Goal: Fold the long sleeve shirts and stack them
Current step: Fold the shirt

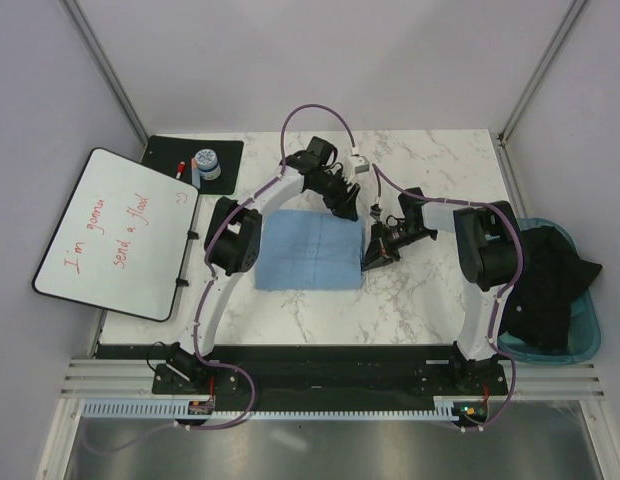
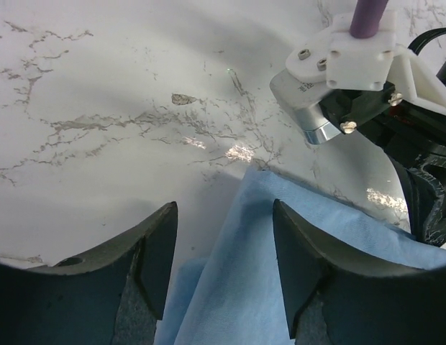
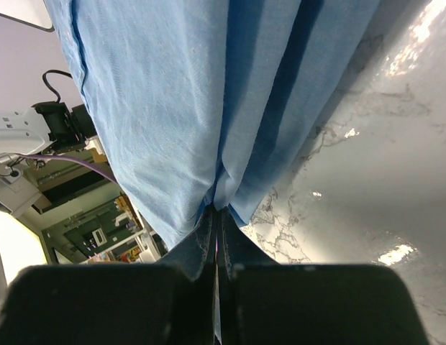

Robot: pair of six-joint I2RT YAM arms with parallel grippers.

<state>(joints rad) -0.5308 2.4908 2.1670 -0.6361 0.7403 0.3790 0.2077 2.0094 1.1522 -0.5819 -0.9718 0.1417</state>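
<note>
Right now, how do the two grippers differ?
The left gripper is open; the right gripper is shut. The left gripper clamps nothing, a corner of the blue shirt lying loose between its fingers; the right gripper pinches the shirt's edge. Both work at the same shirt.

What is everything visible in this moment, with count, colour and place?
long sleeve shirt: one, light blue, folded into a rectangle at the table's centre
table: one, white marble pattern
whiteboard: one, white with red handwriting, off the table's left edge
mat: one, black, at the far-left corner
marker: one, white and red, on the mat
container: one, small, blue and white, on the mat beside the marker
bin: one, teal, right of the table
clothing: dark heap, count unclear, in the bin
left pincer: one, black, open, over the shirt's far-right corner
right pincer: one, black, shut on the shirt's right edge
</note>
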